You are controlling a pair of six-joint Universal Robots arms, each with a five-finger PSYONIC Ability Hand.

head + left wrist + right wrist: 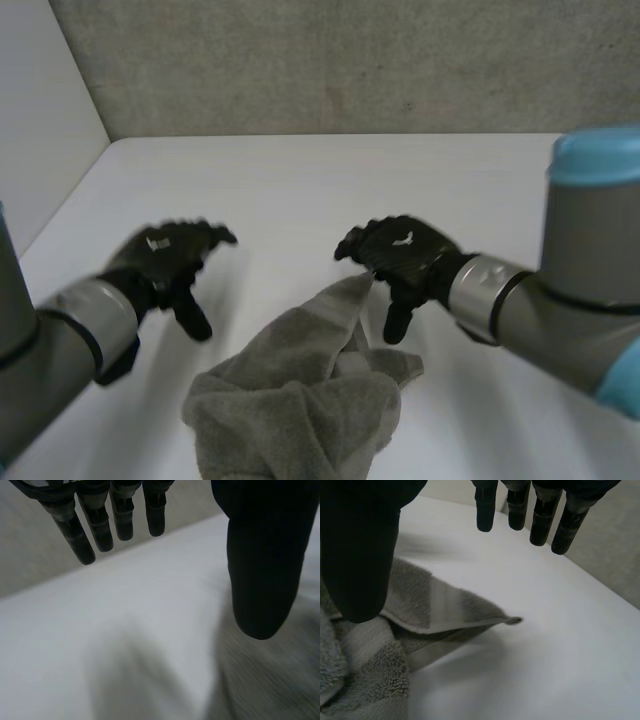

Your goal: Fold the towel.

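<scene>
- Towel (pixel 295 400) lies crumpled on the white table (pixel 300 170) between both hands, one corner peaking toward the right hand (pixel 405 255).
- Right hand: fingers straight, released, thumb over that corner.
- Left hand (pixel 165 258): fingers relaxed, holding nothing, beside the towel.

Bare table (pixel 300 180) beyond crumpled towel (pixel 290 400), wall (pixel 350 60) behind

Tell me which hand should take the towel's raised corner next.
Right, probably: the right hand is open, a corner of the towel between its thumb and fingers. The left hand is open over bare table, apart.
</scene>
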